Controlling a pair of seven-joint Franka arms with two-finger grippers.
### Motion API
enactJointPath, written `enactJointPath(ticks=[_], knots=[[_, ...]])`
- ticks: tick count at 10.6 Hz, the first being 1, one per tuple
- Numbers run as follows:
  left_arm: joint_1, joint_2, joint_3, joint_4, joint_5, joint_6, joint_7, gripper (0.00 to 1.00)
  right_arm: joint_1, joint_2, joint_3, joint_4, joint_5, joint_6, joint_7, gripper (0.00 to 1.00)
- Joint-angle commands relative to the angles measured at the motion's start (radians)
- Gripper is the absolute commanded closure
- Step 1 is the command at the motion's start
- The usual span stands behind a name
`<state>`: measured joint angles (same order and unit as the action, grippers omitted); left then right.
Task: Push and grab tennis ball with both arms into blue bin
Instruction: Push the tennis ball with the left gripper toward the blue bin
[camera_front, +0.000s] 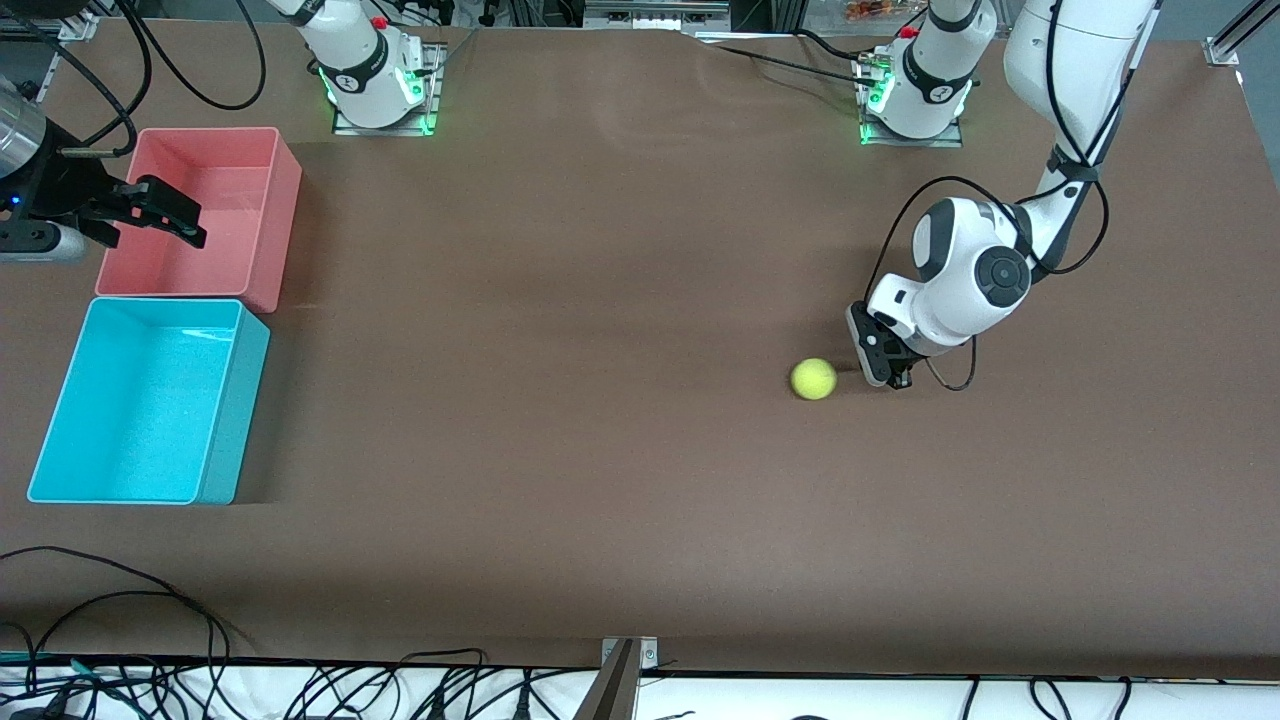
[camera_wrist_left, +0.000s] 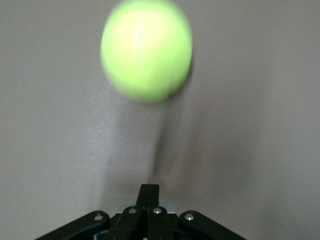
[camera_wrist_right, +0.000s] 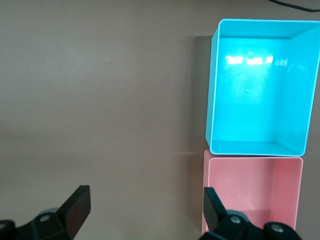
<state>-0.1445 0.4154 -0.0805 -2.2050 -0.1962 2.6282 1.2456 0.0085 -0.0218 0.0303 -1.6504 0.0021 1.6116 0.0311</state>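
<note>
The yellow-green tennis ball (camera_front: 813, 379) lies on the brown table toward the left arm's end. In the left wrist view the tennis ball (camera_wrist_left: 146, 50) looks blurred, a short gap ahead of the fingertips. My left gripper (camera_front: 895, 378) is low at the table right beside the ball, shut with nothing in it; the left gripper (camera_wrist_left: 150, 186) shows its fingers pressed together. The blue bin (camera_front: 150, 400) stands at the right arm's end, and the blue bin (camera_wrist_right: 255, 85) is bare inside. My right gripper (camera_front: 168, 215) hangs open over the pink bin; the right gripper (camera_wrist_right: 145, 202) holds nothing.
A pink bin (camera_front: 225, 240) stands against the blue bin, farther from the front camera; the pink bin (camera_wrist_right: 255, 195) is bare inside too. Both arm bases (camera_front: 375, 80) stand along the table's back edge. Black cables (camera_front: 120, 600) lie at the table's near edge.
</note>
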Motion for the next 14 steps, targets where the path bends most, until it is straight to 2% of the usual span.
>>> enactJointPath(ticks=[1,14], knots=[[0.019,0.006,0.010,0.013,-0.020,-0.004,0.011,1.00,0.001,-0.026,-0.001,-0.023,0.009,0.010,-0.014,0.00],[0.034,-0.016,0.012,0.002,-0.029,-0.008,-0.002,1.00,0.019,-0.014,0.013,-0.015,0.019,0.008,0.006,0.00]])
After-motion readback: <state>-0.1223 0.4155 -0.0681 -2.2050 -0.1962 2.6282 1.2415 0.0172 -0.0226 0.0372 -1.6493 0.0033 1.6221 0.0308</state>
